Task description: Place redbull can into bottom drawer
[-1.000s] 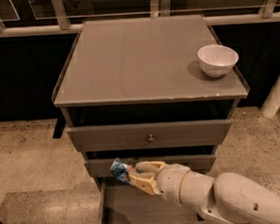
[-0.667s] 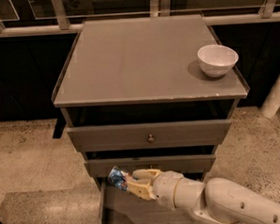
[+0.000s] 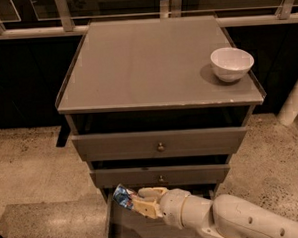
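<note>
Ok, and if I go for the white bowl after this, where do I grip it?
Pinch the white bowl by its rim, one finger inside, coming from above: it sits upright and open on the cabinet top, near its right edge. The gripper is low over the bottom drawer, shut on the redbull can.

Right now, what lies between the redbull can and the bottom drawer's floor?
Nothing, the camera view shows: the gripper holds the redbull can above the open bottom drawer, its left floor bare.
</note>
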`<state>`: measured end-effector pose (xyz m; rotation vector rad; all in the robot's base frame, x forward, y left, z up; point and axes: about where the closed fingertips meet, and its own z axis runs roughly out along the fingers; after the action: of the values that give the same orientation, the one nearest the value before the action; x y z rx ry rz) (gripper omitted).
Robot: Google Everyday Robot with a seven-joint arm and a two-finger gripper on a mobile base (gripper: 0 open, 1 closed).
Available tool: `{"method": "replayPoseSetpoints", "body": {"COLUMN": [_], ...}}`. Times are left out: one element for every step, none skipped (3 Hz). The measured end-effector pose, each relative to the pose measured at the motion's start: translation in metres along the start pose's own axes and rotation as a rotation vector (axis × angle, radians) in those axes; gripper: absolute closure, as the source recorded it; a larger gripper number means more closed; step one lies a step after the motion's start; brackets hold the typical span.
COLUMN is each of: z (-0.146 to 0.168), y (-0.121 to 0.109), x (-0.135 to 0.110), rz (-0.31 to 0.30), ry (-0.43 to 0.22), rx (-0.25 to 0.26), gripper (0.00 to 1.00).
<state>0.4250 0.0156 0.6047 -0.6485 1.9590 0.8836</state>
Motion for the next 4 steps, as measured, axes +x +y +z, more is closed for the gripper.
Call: {"method": "replayPoseSetpoints", "body": {"z": [0.007,0.017,0.029,0.048], "y": [-0.014,-0.036,-0.052,-0.07], "x": [0.03,0.082,0.127,0.167], "rz": [0.036,0.098,0.149,0.205], "ry": [0.0,0.006,0.011,0.028], "rx": [0.034,0.087,0.142,0.168], "gripper": [1.0,1.0,1.0,1.0]}}
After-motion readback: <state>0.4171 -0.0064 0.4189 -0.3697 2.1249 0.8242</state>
